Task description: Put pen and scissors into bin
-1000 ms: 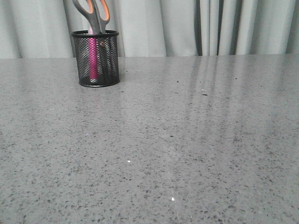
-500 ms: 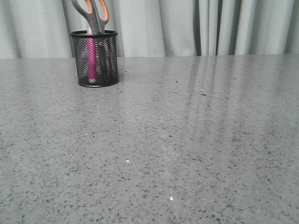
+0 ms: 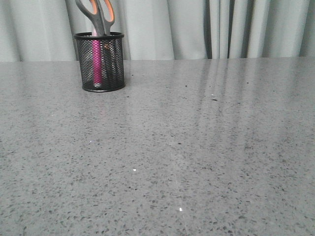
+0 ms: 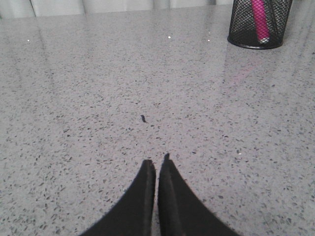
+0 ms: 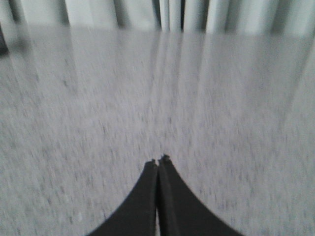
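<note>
Bin [image 3: 99, 62] — black mesh cup, stood upright on the grey speckled bench [image 3: 197, 147] at about 11 o'clock in the front view, near the far edge before pale curtains [image 3: 197, 27]. Pen [image 3: 97, 63] — pink, upright inside the bin. Scissors [image 3: 97, 15] — blades down in the bin, grey and orange handles projecting above the rim. Left gripper [image 4: 157, 166] — fingers pressed together, nothing between them, well apart from the bin. Right gripper [image 5: 158, 161] — fingers likewise together and empty, view blurred.
</note>
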Robot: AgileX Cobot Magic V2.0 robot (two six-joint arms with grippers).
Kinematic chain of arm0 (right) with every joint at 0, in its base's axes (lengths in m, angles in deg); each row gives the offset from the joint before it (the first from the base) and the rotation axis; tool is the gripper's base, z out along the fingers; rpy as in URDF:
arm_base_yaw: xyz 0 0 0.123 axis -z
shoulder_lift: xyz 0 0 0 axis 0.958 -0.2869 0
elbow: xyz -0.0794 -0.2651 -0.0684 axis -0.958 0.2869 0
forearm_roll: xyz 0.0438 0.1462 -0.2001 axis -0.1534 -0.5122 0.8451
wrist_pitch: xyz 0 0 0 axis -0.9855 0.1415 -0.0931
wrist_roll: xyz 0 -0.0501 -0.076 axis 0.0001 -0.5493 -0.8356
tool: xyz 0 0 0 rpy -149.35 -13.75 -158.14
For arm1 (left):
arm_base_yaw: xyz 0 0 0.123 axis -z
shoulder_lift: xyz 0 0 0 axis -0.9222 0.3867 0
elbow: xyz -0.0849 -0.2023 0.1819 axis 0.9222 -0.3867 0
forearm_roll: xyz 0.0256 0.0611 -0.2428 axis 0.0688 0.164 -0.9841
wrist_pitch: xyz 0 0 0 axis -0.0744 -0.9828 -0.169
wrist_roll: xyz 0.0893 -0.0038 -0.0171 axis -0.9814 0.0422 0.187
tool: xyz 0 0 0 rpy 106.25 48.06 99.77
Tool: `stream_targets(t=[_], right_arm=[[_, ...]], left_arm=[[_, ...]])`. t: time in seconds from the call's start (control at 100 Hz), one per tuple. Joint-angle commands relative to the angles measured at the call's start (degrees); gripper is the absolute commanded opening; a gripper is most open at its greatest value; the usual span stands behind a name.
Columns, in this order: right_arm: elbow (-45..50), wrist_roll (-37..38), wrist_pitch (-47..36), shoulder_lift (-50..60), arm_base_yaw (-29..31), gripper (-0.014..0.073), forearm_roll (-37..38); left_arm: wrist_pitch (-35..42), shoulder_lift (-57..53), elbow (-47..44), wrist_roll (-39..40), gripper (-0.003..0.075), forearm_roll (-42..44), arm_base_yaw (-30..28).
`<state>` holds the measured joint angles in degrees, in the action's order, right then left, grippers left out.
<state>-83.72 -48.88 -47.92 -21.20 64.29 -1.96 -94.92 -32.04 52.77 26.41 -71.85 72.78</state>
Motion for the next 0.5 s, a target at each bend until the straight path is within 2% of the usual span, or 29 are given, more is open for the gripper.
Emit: stream_targets(t=[0.0, 0.49], right_arm=[[0.79, -0.87, 0.03, 1.19, 0.34, -0.0061, -0.41], [0.79, -0.87, -0.53, 1.19, 0.34, -0.0061, -0.41]], left_arm=[[3.44, -1.89, -2.50, 0.50, -0.0012, -0.49, -0.16], [3.44, -1.89, -2.50, 0.50, -0.0012, -0.49, -0.16]])
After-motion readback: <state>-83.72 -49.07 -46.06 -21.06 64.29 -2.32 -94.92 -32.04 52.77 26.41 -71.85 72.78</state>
